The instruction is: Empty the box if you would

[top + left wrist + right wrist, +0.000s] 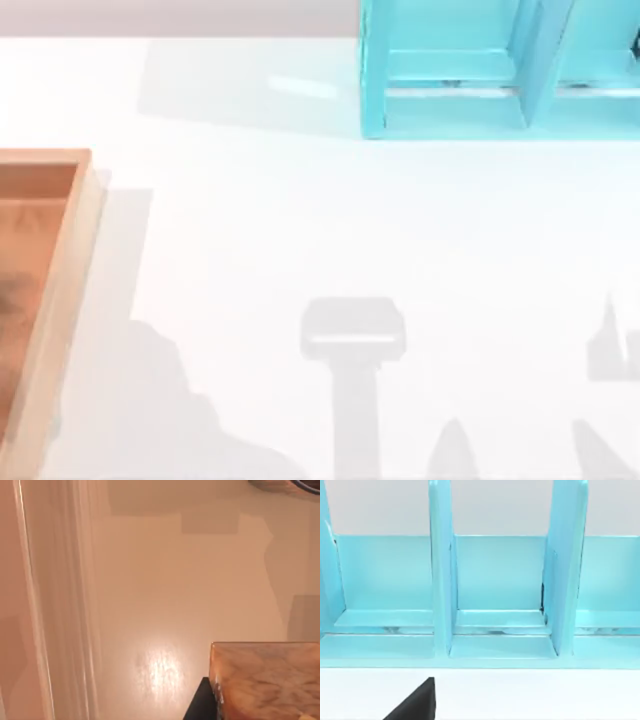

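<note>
**Box at the left edge, shelf frame at the far right**

From the top view I see the box [62,300] lying flat on the white surface [330,230] at its left side, cut off by the edge of the view. Its light tan rim surrounds an orange-brown floor, and I cannot make out anything clearly inside it. A turquoise shelf frame [470,70] stands at the far right of the surface, well apart from the box.

My left wrist view looks down on a glossy pale area with a mottled wooden block [270,680] at one corner; a dark sliver [200,705] sits just beside it. My right wrist view faces the turquoise frame's upright dividers [442,580] up close, with a dark wedge [417,702] low in front.

I cannot tell whether either arm's fingers are open or closed.
</note>
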